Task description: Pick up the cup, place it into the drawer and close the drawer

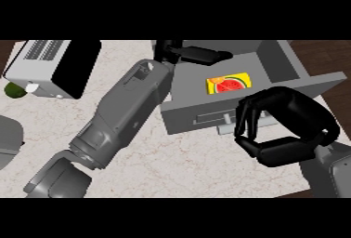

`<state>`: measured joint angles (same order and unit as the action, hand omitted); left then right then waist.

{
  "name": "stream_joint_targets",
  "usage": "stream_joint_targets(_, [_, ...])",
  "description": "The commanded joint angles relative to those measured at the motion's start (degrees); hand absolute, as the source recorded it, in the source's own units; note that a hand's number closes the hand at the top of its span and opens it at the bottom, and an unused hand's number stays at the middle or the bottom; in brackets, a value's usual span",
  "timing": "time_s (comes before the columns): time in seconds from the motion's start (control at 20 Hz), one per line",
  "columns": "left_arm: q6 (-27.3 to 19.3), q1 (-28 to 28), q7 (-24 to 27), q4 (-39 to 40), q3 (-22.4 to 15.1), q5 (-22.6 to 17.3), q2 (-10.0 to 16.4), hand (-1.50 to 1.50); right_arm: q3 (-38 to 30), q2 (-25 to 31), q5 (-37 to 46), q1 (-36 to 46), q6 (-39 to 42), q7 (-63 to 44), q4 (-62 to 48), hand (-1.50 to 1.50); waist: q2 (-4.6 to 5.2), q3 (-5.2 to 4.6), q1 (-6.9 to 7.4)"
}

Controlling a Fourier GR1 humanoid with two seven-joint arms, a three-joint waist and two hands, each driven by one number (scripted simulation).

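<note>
Grey drawer (195,108) stands open. The cup (230,84), watermelon-printed, lies inside it, just robot-side of the left hand (198,54). That hand's fingers are straight and off the cup, so placing looks done. Right hand (284,128), curled on nothing, sits at the drawer front, probably to push it shut. No readable writing.

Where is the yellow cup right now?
In the head view, the cup lies inside the open drawer, right of centre, beyond the right hand.
</note>
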<state>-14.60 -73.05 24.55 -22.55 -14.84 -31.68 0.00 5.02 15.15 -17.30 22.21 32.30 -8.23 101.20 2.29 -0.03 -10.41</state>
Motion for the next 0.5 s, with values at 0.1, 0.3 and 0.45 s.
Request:
stream_joint_targets(0.1, [-1.59, 0.16, 3.60, 1.09, 0.81, -3.33, 0.00, -1.50, 4.51, 7.70, 6.83, -2.80, 6.68, -3.49, 1.09, -1.50, -0.95, 0.04, 3.76])
stream_joint_targets(0.3, [-2.81, 0.16, 4.75, 2.34, 1.52, -4.12, 0.00, -1.50, 5.89, 9.39, 20.76, -2.39, 2.69, -1.22, 3.06, -1.50, -1.17, 0.08, 5.96])
stream_joint_targets(0.45, [-2.11, 0.83, 5.43, 1.39, 2.41, -5.08, 0.00, -1.50, 8.55, 7.97, 28.66, -7.34, -1.58, 1.44, 0.42, -1.50, -1.77, 0.08, 8.17])
